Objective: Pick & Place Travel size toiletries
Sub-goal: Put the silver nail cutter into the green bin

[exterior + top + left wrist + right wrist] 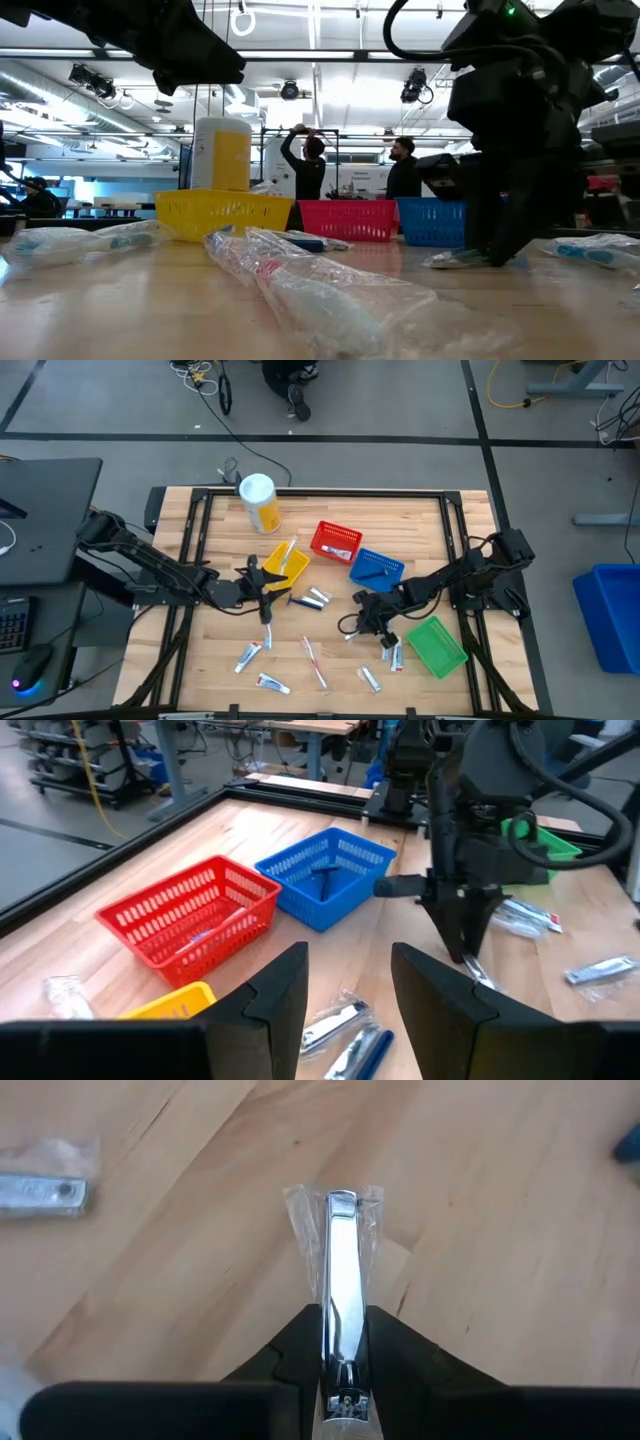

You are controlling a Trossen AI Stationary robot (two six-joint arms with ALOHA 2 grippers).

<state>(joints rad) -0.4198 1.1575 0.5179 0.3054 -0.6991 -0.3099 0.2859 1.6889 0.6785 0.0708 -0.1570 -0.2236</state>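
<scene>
Item in hand: one wrapped metal nail clipper [341, 1295], lying flat on the wooden tabletop [330, 510], just in front of the blue basket [377, 568] and to the left of the green basket [437, 646]. Right claw [343, 1342]: lowered over the clipper, its two dark fingers [292, 1342] pressed against the clipper's long sides near one end, clamped on it through the clear wrapper; the piece is not yet lifted. Left claw [348, 985]: fingers apart and empty, poised beside the yellow basket [284, 564], well to the far side of the blue basket from the green one. Remaining stock: small tubes [249, 656] and sachets scattered on the tabletop farther out from the blue basket toward the near edge; the red basket [335, 540] stands touching or just beside the blue one; a dark piece already lies in the blue basket. Handling note: the grip sits off-centre along a slick, narrow body, so a straight, slow vertical lift seems advisable, keeping the clipper level, watching for wrapper slip, then a short carry to the chosen basket.
</scene>
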